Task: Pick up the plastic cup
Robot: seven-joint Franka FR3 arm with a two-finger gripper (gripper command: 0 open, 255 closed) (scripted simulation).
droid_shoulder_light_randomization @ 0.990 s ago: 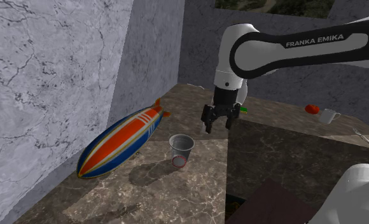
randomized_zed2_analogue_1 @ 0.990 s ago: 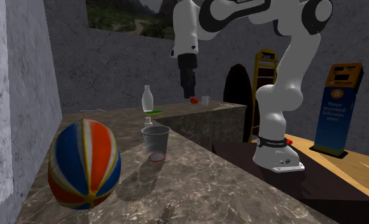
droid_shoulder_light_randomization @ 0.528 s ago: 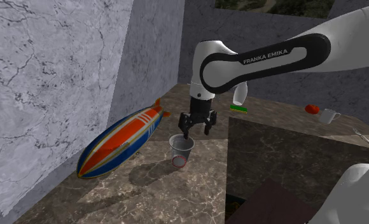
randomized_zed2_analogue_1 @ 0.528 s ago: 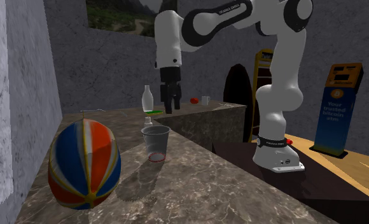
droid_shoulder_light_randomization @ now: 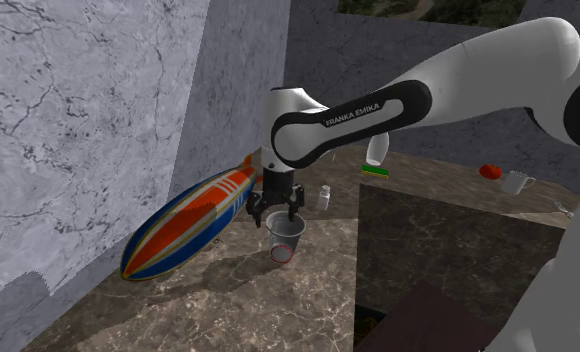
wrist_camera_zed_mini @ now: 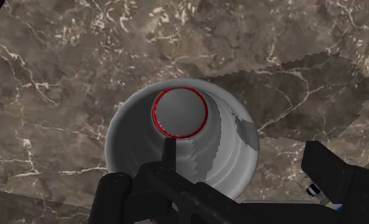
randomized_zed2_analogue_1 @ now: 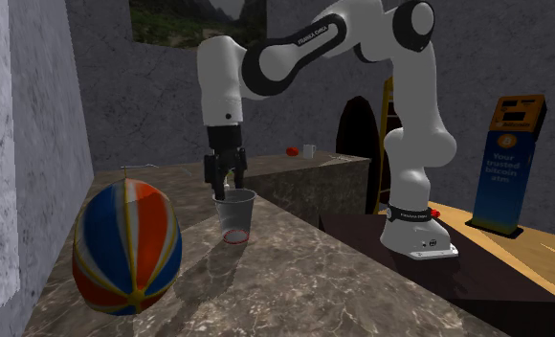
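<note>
A translucent grey cup [droid_shoulder_light_randomization: 285, 240] with a red ring around its base stands upright on the brown marble counter [droid_shoulder_light_randomization: 278, 300]. In the second exterior view the cup [randomized_zed2_analogue_1: 234, 216] is beside the striped toy. My black gripper [droid_shoulder_light_randomization: 275, 211] hangs open just above the cup's rim, fingers pointing down, and it does the same in the second exterior view [randomized_zed2_analogue_1: 224, 181]. Looking straight down into the cup [wrist_camera_zed_mini: 181, 113], the gripper [wrist_camera_zed_mini: 240, 167] has one finger over the cup's inside and the other finger [wrist_camera_zed_mini: 339, 175] outside its wall. Nothing is held.
A long blue, orange and white striped blimp toy [droid_shoulder_light_randomization: 188, 222] lies close to the cup against the grey wall [droid_shoulder_light_randomization: 78, 120]. A small bottle [droid_shoulder_light_randomization: 324, 197] stands just behind the cup. Farther back are a green item [droid_shoulder_light_randomization: 375, 170], a red object [droid_shoulder_light_randomization: 490, 171], a mug [droid_shoulder_light_randomization: 516, 182] and a fork [droid_shoulder_light_randomization: 573, 215].
The arm has swung towards the shoulder view's left and come down, from over the back of the counter to just above the cup. The fingers stayed open.
</note>
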